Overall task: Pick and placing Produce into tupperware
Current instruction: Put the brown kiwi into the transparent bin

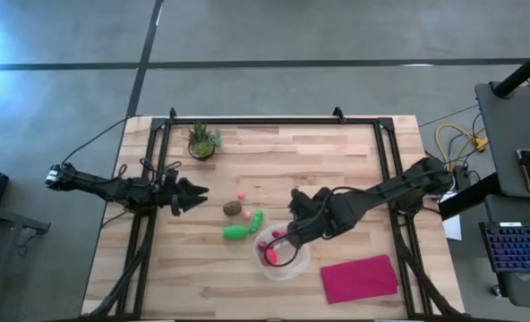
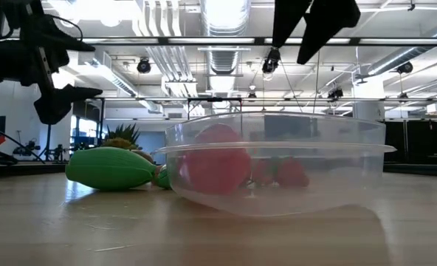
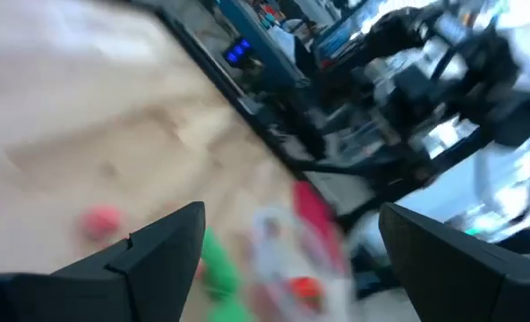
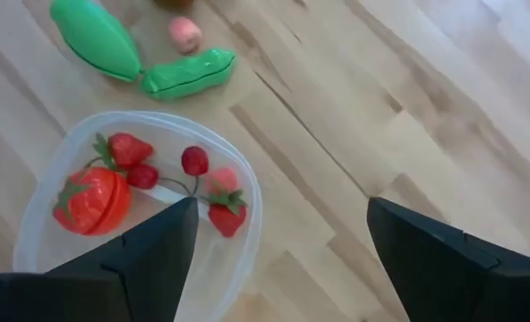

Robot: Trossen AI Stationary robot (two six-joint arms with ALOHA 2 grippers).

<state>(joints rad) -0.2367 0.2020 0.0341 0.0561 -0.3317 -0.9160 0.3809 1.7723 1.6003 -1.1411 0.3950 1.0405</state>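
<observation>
The clear round tupperware [image 1: 283,259] stands at the table's near middle. It holds a red tomato piece [image 4: 90,201], strawberries [image 4: 131,148] and a cherry [image 4: 193,161]. Two green pieces [image 1: 238,232] [image 1: 256,219], a brown oval [image 1: 233,207] and tiny pink bits [image 1: 241,197] lie on the table to its far left. My right gripper [image 1: 292,234] hangs open and empty above the container's far rim, as its wrist view [image 4: 281,204] shows. My left gripper [image 1: 193,195] is open and empty, left of the brown oval, above the table [image 3: 292,210].
A magenta cloth [image 1: 359,277] lies flat at the near right of the container. A small potted plant [image 1: 202,140] stands at the far left. A dark frame [image 1: 274,120] runs along the table's edges. In the low view the container [image 2: 277,162] fills the foreground.
</observation>
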